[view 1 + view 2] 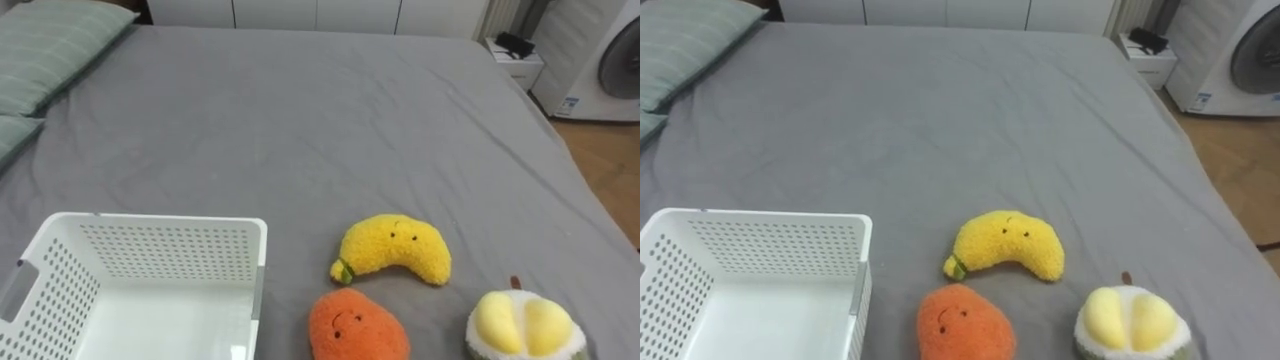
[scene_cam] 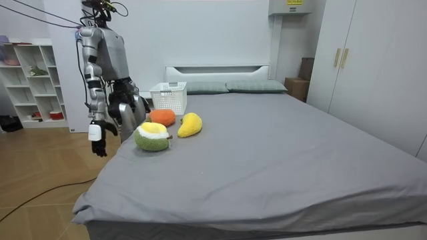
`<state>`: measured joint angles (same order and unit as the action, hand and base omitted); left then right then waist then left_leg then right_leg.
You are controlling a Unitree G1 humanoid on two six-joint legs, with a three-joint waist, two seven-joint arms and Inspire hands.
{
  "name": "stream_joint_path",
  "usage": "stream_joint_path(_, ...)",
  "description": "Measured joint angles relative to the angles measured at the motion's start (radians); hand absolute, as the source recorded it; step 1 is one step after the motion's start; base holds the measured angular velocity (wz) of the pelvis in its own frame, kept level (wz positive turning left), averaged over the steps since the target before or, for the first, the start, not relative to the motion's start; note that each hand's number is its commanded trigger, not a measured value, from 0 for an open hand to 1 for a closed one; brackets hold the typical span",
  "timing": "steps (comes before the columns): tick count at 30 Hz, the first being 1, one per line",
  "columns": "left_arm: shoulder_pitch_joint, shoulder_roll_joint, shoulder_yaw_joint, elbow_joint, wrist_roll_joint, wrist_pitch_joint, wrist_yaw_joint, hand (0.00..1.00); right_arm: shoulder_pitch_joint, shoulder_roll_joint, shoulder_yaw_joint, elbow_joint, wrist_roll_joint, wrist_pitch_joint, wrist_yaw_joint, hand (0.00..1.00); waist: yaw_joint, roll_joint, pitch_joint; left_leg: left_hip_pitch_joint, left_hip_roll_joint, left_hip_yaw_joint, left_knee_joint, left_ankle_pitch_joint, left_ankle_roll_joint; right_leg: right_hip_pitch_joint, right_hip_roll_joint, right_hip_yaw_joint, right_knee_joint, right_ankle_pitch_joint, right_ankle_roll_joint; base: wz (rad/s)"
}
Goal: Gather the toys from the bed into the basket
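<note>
Robot stands at the side edge of the large bed with plain grey sheet (image 1: 330, 130), at the room view's left, facing across it. Its right arm hangs straight down beside its body, and the right hand (image 2: 99, 143) sits below mattress level, just off the bed edge and touching nothing. The hand is fully open.

The grey-green striped pillows (image 1: 50, 50) lie at the head of the bed, far from the hand on the robot's left. The white perforated plastic basket (image 1: 160, 228) sits on the sheet, further from the hand than any toy, with nothing seen inside.

All three toys lie on the sheet near the robot's edge, above the hanging hand. The round green-and-white plush fruit with yellow segments (image 1: 525, 328) is closest to the hand. The orange round plush with a face (image 1: 355, 328) lies between that fruit and the basket. The yellow banana plush with a face (image 1: 395, 250) lies just beyond the orange one, deeper onto the bed.
</note>
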<state>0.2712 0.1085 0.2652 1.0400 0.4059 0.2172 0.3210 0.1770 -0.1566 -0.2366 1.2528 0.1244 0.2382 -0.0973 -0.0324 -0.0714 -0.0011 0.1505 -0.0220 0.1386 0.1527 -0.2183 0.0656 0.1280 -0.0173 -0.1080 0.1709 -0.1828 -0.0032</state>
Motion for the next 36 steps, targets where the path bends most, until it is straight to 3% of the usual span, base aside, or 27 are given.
stream_joint_path(3,-0.002,0.027,0.010,0.000,0.001,-0.018,0.003,0.00,-0.025,-0.064,-0.072,-0.024,0.032,-0.023,-0.043,0.00,-0.002,-0.018,0.0024,0.000,-0.001,0.001,-0.001,0.000,0.000,-0.001,0.001,0.011,-0.002,0.002,0.002,-0.01)
stream_joint_path(8,-0.005,0.061,0.049,-0.004,0.021,-0.045,0.004,0.00,-0.074,-0.145,-0.149,-0.254,0.019,-0.058,-0.140,0.00,-0.005,-0.039,0.0039,-0.004,0.001,0.013,-0.002,0.000,0.000,-0.013,0.004,0.017,-0.001,0.003,0.002,-0.06)
stream_joint_path(13,0.003,0.060,0.039,-0.028,0.020,-0.045,0.006,0.00,-0.082,-0.150,-0.136,-0.562,-0.100,-0.091,-0.198,0.00,0.009,-0.033,0.0001,-0.017,0.005,0.021,-0.001,0.000,0.000,-0.030,0.007,0.019,-0.002,0.014,0.000,-0.04)
stream_joint_path(19,-0.006,0.049,-0.008,-0.029,0.024,-0.047,0.023,0.00,-0.092,-0.126,-0.034,-0.864,-0.274,-0.116,-0.206,0.00,0.036,-0.020,0.0041,-0.036,0.009,0.027,-0.003,0.000,-0.001,-0.040,0.009,0.017,-0.001,0.019,-0.003,0.00)
stream_joint_path(27,0.000,0.043,-0.042,-0.035,0.019,-0.044,0.023,0.00,-0.114,-0.119,0.128,-0.924,-0.372,-0.109,-0.117,0.00,0.055,-0.008,0.0018,-0.036,0.009,0.024,-0.002,0.000,-0.001,-0.037,0.005,0.011,-0.001,0.019,-0.002,0.00)
stream_joint_path(30,0.014,0.033,-0.040,-0.063,0.035,-0.036,0.021,0.00,-0.098,-0.114,0.149,-0.896,-0.429,-0.103,-0.052,0.00,0.065,-0.009,-0.0031,-0.036,0.009,0.019,-0.001,0.000,-0.001,-0.032,0.003,0.000,-0.001,0.019,-0.002,0.06)
stream_joint_path(36,0.018,0.033,-0.041,-0.081,0.048,-0.026,0.017,0.00,-0.087,-0.118,0.199,-0.626,-0.512,-0.090,0.054,0.00,0.068,-0.006,-0.0045,-0.035,0.005,-0.010,0.006,0.000,-0.001,-0.012,0.000,-0.027,-0.006,0.019,-0.002,0.15)
